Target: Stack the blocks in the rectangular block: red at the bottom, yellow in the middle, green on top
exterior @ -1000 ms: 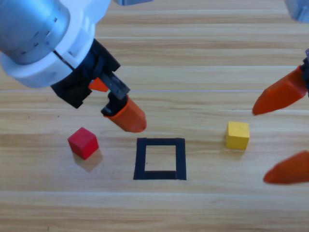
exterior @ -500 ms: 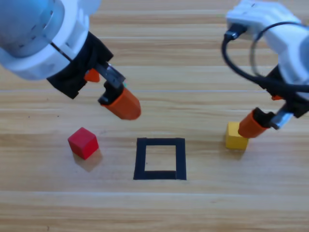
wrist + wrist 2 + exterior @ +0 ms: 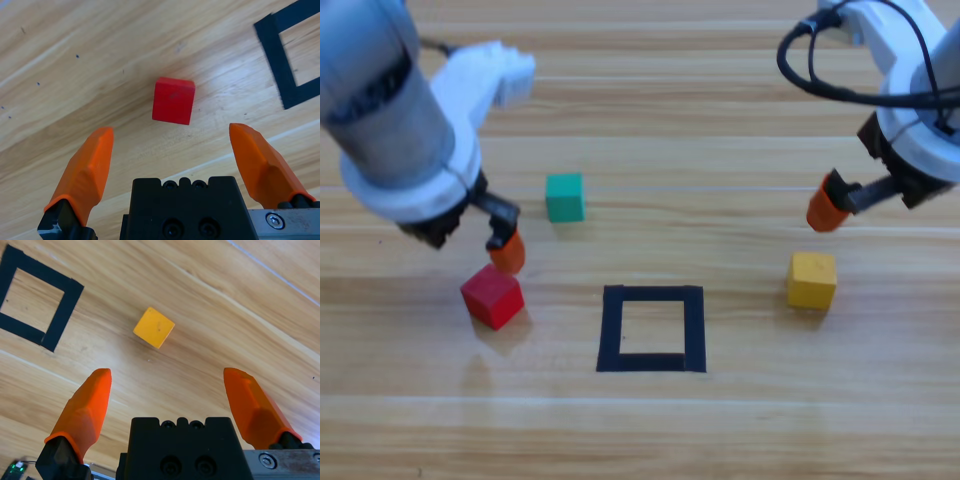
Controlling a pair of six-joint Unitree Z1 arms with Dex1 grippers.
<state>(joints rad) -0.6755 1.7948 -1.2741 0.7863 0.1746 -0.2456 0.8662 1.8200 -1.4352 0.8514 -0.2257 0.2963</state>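
The red cube (image 3: 492,296) lies on the wood left of the black tape outline (image 3: 652,328), whose inside is bare. My left gripper (image 3: 498,248) hovers just behind the red cube, open; in the left wrist view the red cube (image 3: 173,100) sits ahead of the left gripper (image 3: 171,132), between the lines of its spread jaws. The yellow cube (image 3: 812,280) lies right of the outline. My right gripper (image 3: 860,198) hangs open above and behind it, with the yellow cube (image 3: 154,327) ahead of the right gripper (image 3: 167,372). The green cube (image 3: 564,196) rests behind the outline, to its left.
Both arms come down from the top corners, the left arm's grey body (image 3: 390,120) over the table's left side. A black cable (image 3: 820,80) loops off the right arm. A corner of the tape outline (image 3: 292,60) shows in the left wrist view, and the outline (image 3: 62,315) also in the right.
The left arm swung left and down to the red cube, uncovering the green cube. The right gripper came in from the right and down, to just behind the yellow cube.
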